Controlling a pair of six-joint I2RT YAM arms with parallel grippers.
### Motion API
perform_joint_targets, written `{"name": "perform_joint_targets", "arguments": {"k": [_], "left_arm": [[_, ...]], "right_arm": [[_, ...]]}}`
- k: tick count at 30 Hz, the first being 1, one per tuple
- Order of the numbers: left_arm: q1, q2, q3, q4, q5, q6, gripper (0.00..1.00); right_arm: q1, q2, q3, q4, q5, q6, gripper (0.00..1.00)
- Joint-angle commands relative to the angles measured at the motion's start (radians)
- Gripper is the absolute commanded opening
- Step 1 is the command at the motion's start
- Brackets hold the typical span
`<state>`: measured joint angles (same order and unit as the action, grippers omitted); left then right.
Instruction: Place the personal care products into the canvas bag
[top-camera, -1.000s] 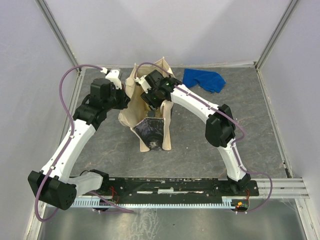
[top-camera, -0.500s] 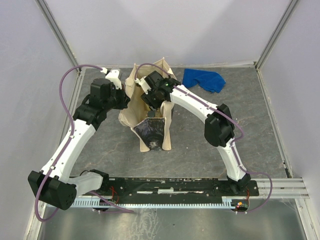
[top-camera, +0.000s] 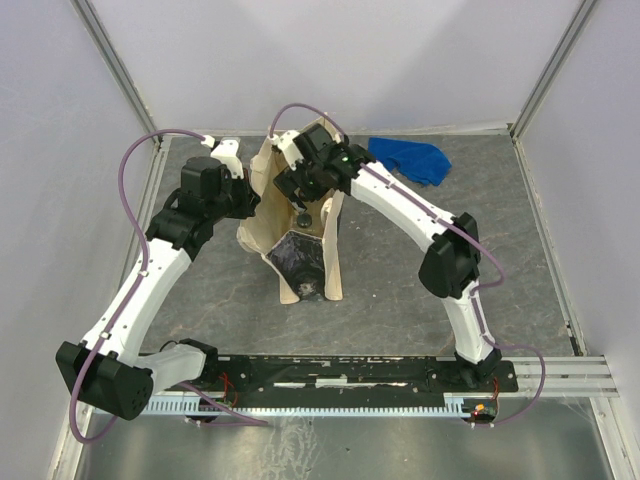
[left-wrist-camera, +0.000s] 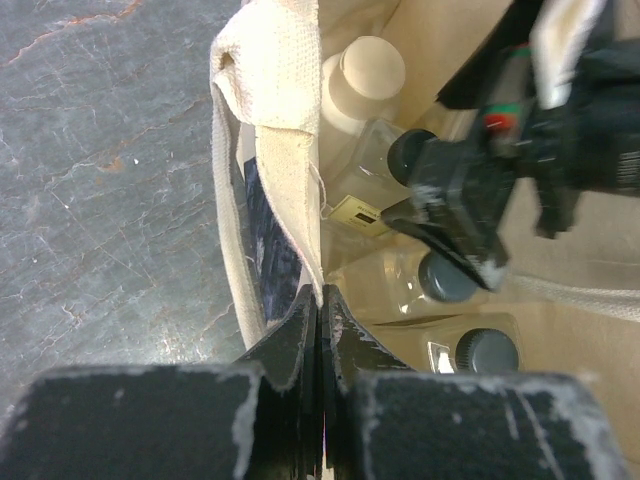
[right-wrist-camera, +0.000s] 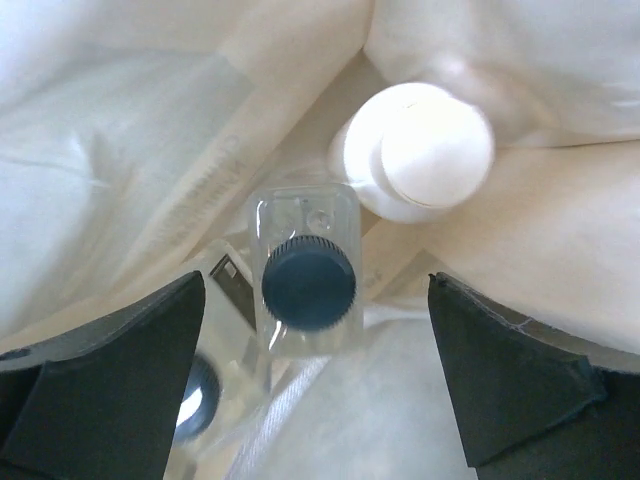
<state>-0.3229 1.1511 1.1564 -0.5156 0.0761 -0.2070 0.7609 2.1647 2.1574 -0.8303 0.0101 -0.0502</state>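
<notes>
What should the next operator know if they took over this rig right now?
Left gripper: shut on the rim of the canvas bag, holding its mouth open.
Right gripper: open, down in the bag's mouth, gripping nothing; a clear dark-capped bottle sits directly below it.
Products: the cream bottle and several clear bottles lie inside the bag.
Done: the top view shows no bottle on the table, only the blue cloth.
Left: probably lift the right arm out, then let go of the rim.
</notes>
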Motion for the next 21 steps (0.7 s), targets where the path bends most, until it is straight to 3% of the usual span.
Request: {"name": "perform_joint_targets", "arguments": {"k": [1,6,12,17,21], "left_arm": [[-0.005,-0.021,0.031,-0.005,-0.007,0.018,0.03],[-0.006,-0.015,0.038,-0.004,-0.014,0.021,0.03],[-0.005,-0.017,0.064,-0.012,-0.033,0.029,0.06],[-0.005,-0.023,0.104,-0.016,-0.030,0.030,0.40],[-0.005,-0.033,0.130,-0.017,-0.037,0.029,0.60]], "right_arm": [[0.000,-0.142,0.083,-0.014,0.036,-0.017,1.00],[-0.001,-0.277,0.070,-0.034,0.076,-0.028,1.00],[-0.048,-0.507,-0.104,0.035,0.116,-0.023,1.00],[-0.132,-0.653,-0.224,0.056,0.120,-0.007,1.00],[-0.186,-0.731,-0.308,0.058,0.147,-0.007,1.00]]}}
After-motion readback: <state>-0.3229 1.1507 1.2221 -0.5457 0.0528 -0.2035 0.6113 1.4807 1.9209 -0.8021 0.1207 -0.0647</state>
